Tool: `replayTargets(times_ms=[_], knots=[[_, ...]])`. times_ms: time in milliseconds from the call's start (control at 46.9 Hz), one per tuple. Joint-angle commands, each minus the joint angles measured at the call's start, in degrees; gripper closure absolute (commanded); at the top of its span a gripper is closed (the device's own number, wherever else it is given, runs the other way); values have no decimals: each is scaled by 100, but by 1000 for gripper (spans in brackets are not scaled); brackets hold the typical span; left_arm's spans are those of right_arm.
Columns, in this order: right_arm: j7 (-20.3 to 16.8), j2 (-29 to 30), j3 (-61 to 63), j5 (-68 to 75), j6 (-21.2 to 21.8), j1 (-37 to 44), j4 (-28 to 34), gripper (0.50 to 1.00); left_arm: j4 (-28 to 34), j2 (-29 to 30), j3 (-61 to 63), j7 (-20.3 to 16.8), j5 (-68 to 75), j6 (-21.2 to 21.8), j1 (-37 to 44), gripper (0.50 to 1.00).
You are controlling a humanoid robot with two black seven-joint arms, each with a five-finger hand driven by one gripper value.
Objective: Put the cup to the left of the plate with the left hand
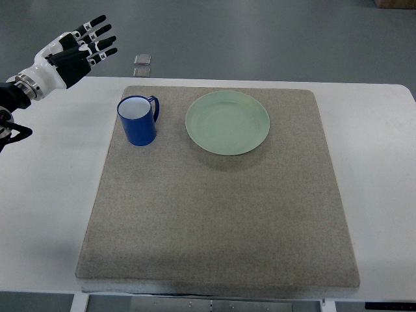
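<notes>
Landmark: the plate (227, 122), pale green, round, lying flat on the far half of a grey-brown mat (214, 214) that covers most of a white table (45, 195).

Item 1, far to the left of the plate and beyond the mat's edge: left hand (79, 47), white and black, raised over the table's far left corner, fingers (97, 26) spread and straight, holding nothing, well apart from the cup.

Item 2, just left of the plate: cup (137, 120), blue outside, white inside, standing upright on the mat, handle turned toward the plate; a narrow strip of mat shows between the two.

Item 3, beyond the plate and to its left, on the grey floor past the table: two small square plates (142, 65), dark, one behind the other.
</notes>
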Motion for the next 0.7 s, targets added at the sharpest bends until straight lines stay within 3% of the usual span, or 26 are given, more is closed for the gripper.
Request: replayTargets(times_ms=[0, 469, 683], knots=[[0, 0, 0, 0, -1, 0, 0, 568, 44, -2, 12, 316, -469, -182, -5, 500], [0, 0, 0, 0, -1, 0, 0, 568, 88, 86, -40, 1231, -1384, -455, 4, 500], [0, 0, 0, 0, -1, 0, 0, 568, 140, 86, 4, 1284, -1375, -419, -22, 500]])
